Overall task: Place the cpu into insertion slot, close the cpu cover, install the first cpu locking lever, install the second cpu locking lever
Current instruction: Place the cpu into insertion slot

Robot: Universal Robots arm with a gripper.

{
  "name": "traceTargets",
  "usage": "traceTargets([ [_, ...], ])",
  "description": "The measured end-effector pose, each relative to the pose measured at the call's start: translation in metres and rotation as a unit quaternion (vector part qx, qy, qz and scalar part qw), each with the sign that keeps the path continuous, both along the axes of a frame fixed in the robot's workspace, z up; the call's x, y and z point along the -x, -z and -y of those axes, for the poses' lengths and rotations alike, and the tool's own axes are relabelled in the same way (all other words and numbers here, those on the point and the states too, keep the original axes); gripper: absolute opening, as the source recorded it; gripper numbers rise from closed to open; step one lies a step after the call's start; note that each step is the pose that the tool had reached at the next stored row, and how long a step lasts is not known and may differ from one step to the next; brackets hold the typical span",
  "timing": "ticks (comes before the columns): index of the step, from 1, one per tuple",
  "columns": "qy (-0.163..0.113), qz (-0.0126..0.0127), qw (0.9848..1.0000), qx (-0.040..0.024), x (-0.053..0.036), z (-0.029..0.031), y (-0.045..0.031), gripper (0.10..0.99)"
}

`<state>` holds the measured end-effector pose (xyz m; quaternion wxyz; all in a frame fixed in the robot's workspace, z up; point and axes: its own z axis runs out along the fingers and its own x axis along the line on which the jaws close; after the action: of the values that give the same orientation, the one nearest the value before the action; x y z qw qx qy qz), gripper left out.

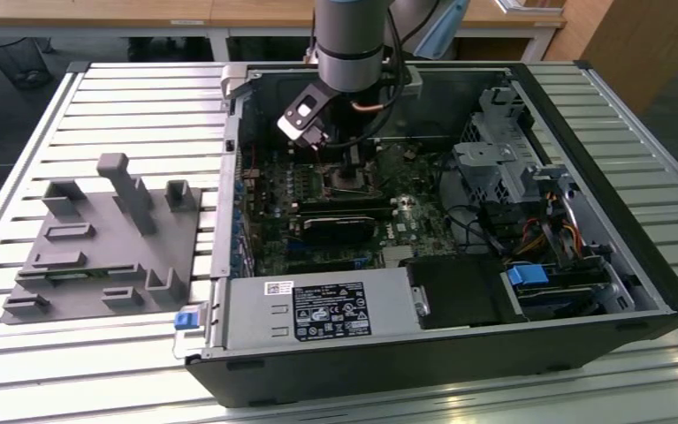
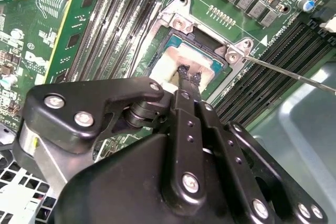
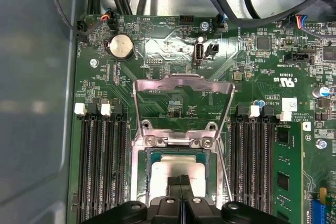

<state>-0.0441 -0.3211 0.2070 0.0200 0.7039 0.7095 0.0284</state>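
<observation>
The cpu (image 3: 167, 178) (image 2: 169, 57), a silvery square with pale smears on top, lies flat inside the insertion slot (image 3: 139, 178) (image 2: 164, 24) on the green board. My gripper (image 3: 181, 181) (image 2: 187, 75) is shut, its two black fingertips pressed together at or just above the chip's top; I cannot tell whether they touch it. The cpu cover (image 3: 182, 84) stands raised behind the socket, its cut-out middle showing the board. A thin locking lever (image 3: 224, 174) (image 2: 294, 74) sticks out beside the socket, unlatched. In the exterior view the gripper (image 1: 352, 170) reaches into the open computer case over the insertion slot (image 1: 341, 184).
Long black memory slots (image 3: 100, 166) (image 3: 257, 161) flank the socket on both sides. Cables (image 3: 236, 3) hang along the case wall. A memory module and drive cages (image 1: 504, 168) sit inside the case. A grey fixture tray (image 1: 102, 243) lies at the exterior view's left.
</observation>
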Motion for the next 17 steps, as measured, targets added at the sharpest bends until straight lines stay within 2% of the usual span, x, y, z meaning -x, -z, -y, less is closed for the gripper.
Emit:
traceTargets([
  [17, 0.000, -0.0002, 1.0000, -0.0001, 0.0000, 0.0000, -0.0064, 0.106],
])
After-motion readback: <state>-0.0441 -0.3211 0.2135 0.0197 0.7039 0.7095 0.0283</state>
